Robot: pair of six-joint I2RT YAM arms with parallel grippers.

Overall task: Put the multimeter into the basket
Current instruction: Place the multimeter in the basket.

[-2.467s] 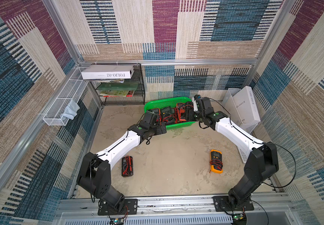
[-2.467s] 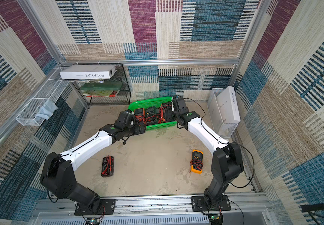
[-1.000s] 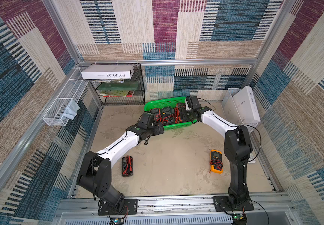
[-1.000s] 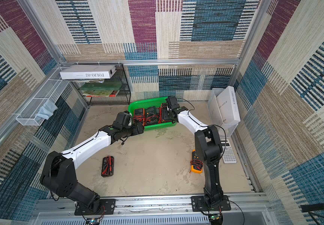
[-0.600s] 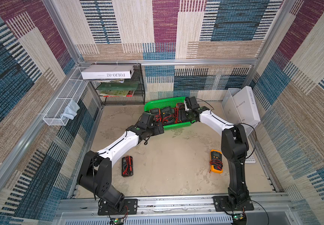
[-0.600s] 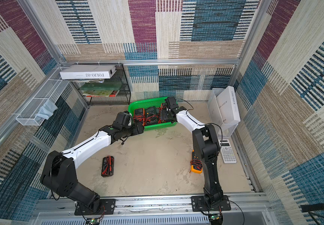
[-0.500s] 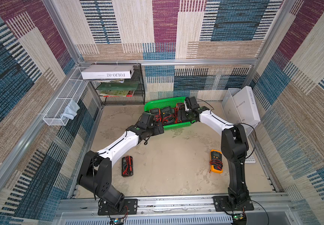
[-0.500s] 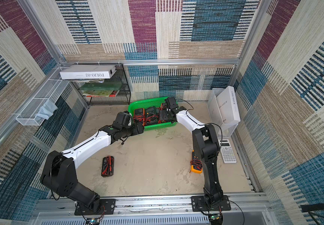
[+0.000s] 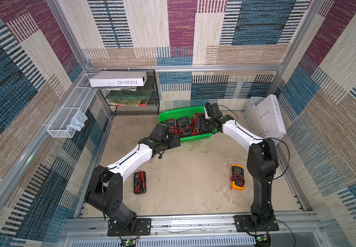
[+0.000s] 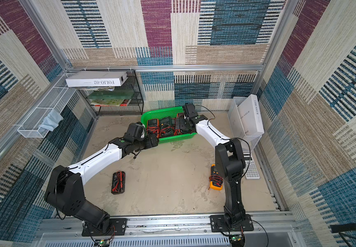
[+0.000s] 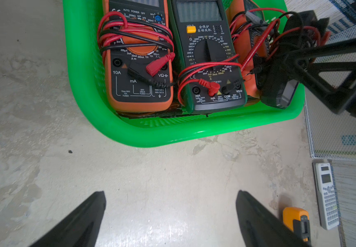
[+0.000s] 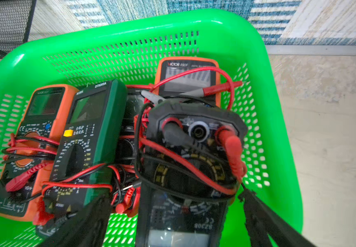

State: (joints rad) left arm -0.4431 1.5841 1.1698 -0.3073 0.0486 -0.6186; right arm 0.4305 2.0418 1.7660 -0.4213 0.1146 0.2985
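Both stand open — the right gripper (image 12: 172, 196) straddles a black multimeter (image 12: 189, 162) lying inside the basket (image 12: 276, 107) at its 3 o'clock end; the left gripper (image 11: 170, 192) hangs over bare floor (image 11: 151, 171) off the 7 o'clock corner.

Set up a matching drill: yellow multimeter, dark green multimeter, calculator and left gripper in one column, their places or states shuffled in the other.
Column A
1. yellow multimeter
2. dark green multimeter
3. calculator
4. left gripper

Column B
a. open above the bare table
b. inside the basket
c. lying on the table, leads wound round it
d. at the foot of the white wire bin

Pairs: 1-c, 2-b, 3-d, 4-a
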